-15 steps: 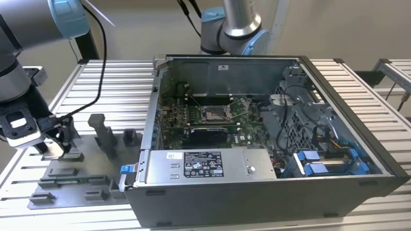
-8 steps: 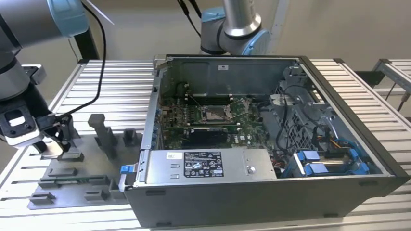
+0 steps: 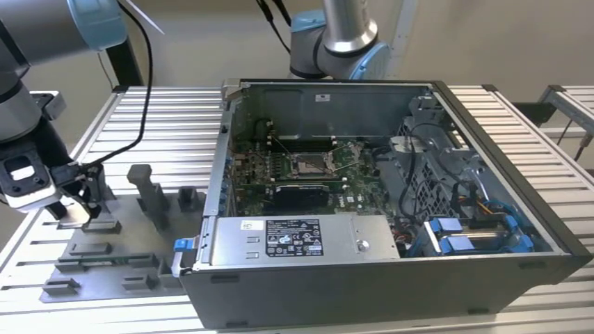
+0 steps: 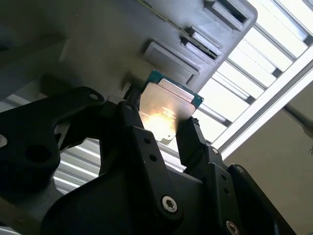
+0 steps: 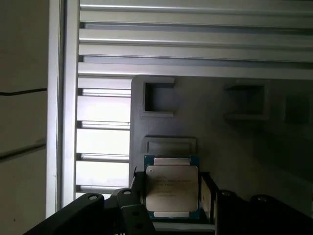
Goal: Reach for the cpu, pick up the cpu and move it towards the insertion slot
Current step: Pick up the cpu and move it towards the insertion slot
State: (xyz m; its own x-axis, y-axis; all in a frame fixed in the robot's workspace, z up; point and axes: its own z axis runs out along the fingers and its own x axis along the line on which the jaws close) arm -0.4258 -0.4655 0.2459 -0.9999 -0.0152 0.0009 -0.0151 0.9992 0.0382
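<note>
gripper (image 4: 161,116): fingers (image 4: 193,142) are pressed on two opposite edges of the cpu (image 5: 172,188), seen in both wrist views.
cpu: held flat, silvery top facing the wrist cameras, green rim showing; near edge is masked by the fingers.
fixture tray (image 3: 102,278): grey, rectangular pockets seen just behind the cpu; contact between cpu and tray cannot be told.
exterior view: gripper is placed over the tray at the exterior view's lower left; cpu is visible there.
case (image 3: 371,292): open, centre frame; green board (image 3: 246,174) inside, insertion slot (image 3: 311,165) at its middle, well apart from the gripper.
</note>
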